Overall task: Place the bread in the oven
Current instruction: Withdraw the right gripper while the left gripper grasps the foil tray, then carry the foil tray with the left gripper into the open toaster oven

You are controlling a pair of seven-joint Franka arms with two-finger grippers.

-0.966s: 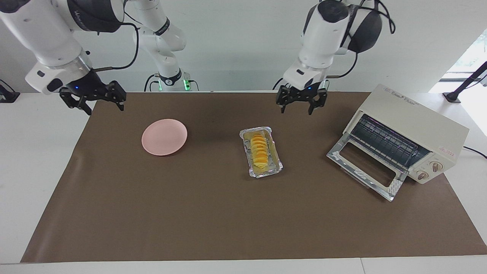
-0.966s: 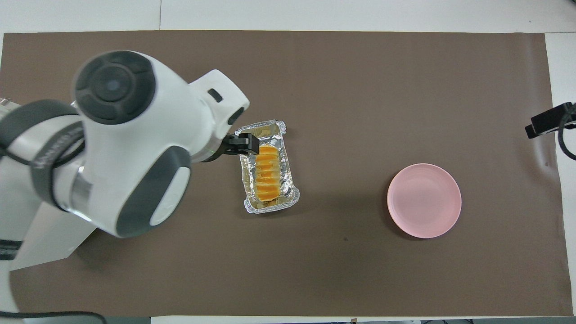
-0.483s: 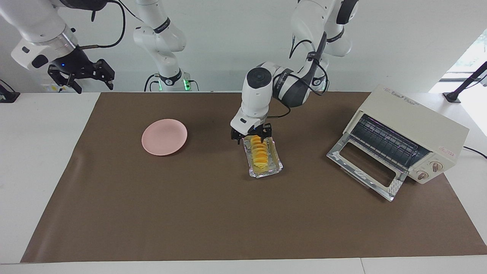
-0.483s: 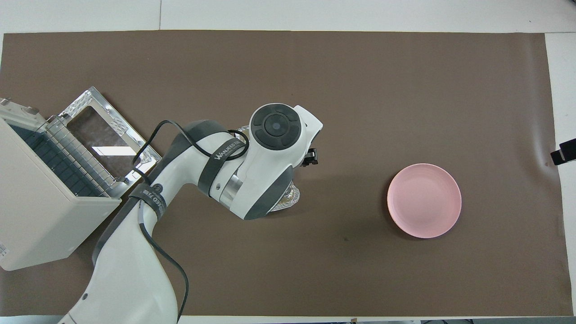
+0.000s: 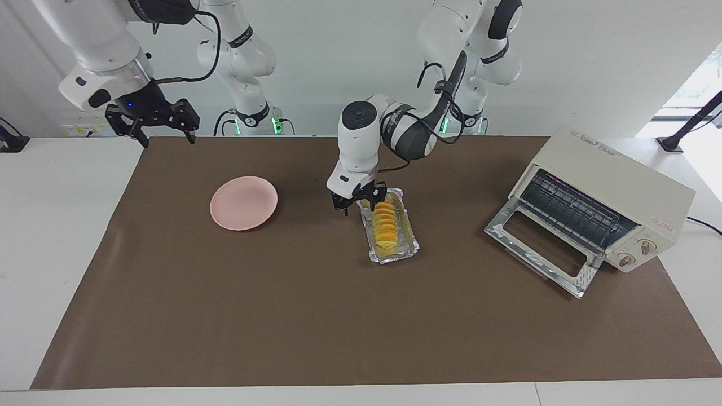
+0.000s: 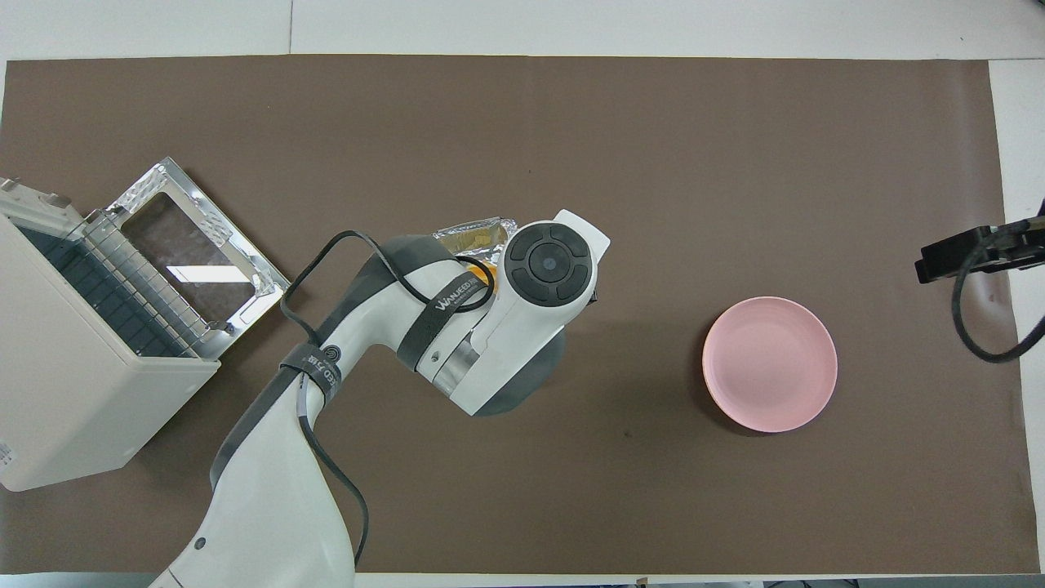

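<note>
left gripper [image 5: 359,204]: down low at the robot-side end of the foil tray [image 5: 393,234], fingers spread fairly wide, nothing between them; one finger sits by the tray's end rim, the other just outside it toward the plate.
bread [image 5: 384,221]: lying lengthwise in the foil tray, mid-table, not picked up.
oven [image 5: 606,202]: at the left arm's end of the table, door [image 5: 542,244] dropped open flat on the brown mat [image 5: 316,316], wire rack showing, well apart from the tray.
right gripper [image 5: 153,124]: up in the air over the mat's edge near its own base, fingers open wide, empty, just waiting.
pink plate [image 5: 243,202]: toward the right arm's end, level with the tray, bare.
overhead view: left arm's wrist covers most of the tray, so only a foil corner [image 6: 473,233] peeks out.
</note>
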